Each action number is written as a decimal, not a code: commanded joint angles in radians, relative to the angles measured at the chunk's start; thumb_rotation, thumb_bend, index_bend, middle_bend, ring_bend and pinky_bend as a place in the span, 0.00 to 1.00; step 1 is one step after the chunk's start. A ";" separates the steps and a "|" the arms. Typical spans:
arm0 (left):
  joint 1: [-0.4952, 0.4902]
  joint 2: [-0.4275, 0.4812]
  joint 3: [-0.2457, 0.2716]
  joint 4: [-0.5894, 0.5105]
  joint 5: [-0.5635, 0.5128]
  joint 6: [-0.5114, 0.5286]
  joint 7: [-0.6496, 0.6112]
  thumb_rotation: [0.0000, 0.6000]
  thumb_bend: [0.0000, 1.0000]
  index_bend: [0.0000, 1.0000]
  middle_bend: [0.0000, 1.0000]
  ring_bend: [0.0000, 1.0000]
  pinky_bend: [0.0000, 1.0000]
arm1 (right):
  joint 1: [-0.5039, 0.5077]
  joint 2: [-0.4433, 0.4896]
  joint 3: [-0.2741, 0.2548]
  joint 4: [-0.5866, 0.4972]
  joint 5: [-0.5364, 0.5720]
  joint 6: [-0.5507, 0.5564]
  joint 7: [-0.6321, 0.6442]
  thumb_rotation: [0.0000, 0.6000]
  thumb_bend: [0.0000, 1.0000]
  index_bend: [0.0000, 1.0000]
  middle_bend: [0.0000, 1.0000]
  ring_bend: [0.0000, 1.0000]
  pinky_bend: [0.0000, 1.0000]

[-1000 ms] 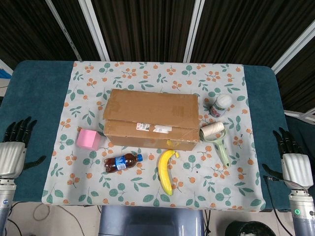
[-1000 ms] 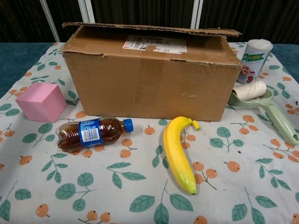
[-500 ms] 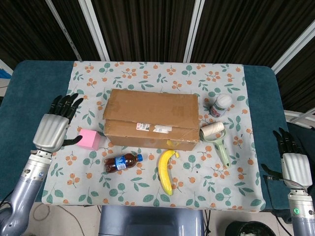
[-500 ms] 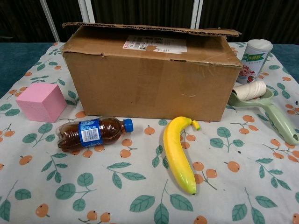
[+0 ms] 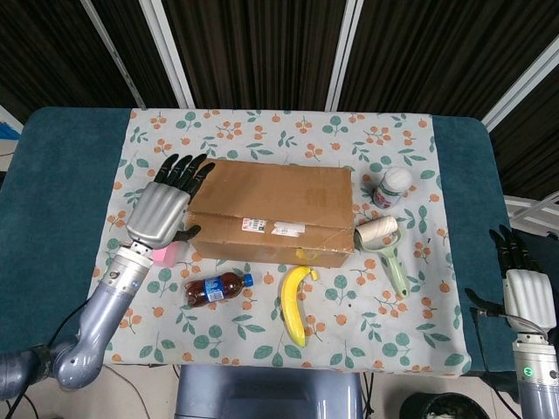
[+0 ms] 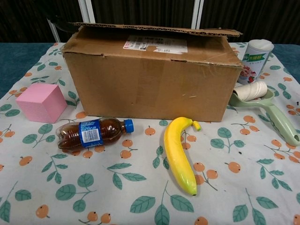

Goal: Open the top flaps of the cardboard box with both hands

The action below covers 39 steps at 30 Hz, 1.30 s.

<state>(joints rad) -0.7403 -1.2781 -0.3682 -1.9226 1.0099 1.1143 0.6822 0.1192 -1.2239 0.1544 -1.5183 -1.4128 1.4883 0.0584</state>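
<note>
We note the left hand [image 5: 163,212] over the cardboard box [image 5: 269,212] at its left end, fingers spread and holding nothing (contact with the box unclear). The right hand [image 5: 525,292] hangs off the table's right edge, fingers apart, empty. The box lies mid-table, flaps closed, long axis left-right.

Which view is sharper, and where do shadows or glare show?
Head view: even overhead light, everything sharp, a slim shadow beside the banana, the left hand crisp beside the cardboard box. Chest view: sharp nearby, soft shadow beneath the box's front, faint shine on the bottle; no strong glare.
</note>
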 commanded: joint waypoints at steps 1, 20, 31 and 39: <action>-0.041 -0.037 0.007 0.040 -0.034 -0.009 0.027 1.00 0.16 0.00 0.00 0.00 0.01 | 0.000 0.001 0.001 0.000 0.002 -0.002 0.003 1.00 0.20 0.00 0.00 0.03 0.23; -0.213 -0.163 0.000 0.300 -0.068 -0.045 0.037 1.00 0.30 0.00 0.00 0.00 0.01 | -0.001 0.002 0.005 -0.005 0.013 -0.009 0.013 1.00 0.20 0.00 0.00 0.03 0.23; -0.302 -0.183 -0.021 0.439 -0.051 -0.086 0.013 1.00 0.30 0.00 0.00 0.00 0.01 | 0.002 0.003 0.006 -0.010 0.024 -0.023 0.020 1.00 0.20 0.00 0.00 0.03 0.23; -0.364 -0.196 -0.030 0.538 -0.038 -0.111 0.009 1.00 0.30 0.00 0.00 0.00 0.01 | 0.003 0.006 0.008 -0.018 0.034 -0.035 0.029 1.00 0.20 0.00 0.00 0.03 0.23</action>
<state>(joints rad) -1.0880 -1.4687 -0.3981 -1.4068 0.9677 1.0136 0.6886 0.1219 -1.2184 0.1618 -1.5357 -1.3784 1.4538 0.0872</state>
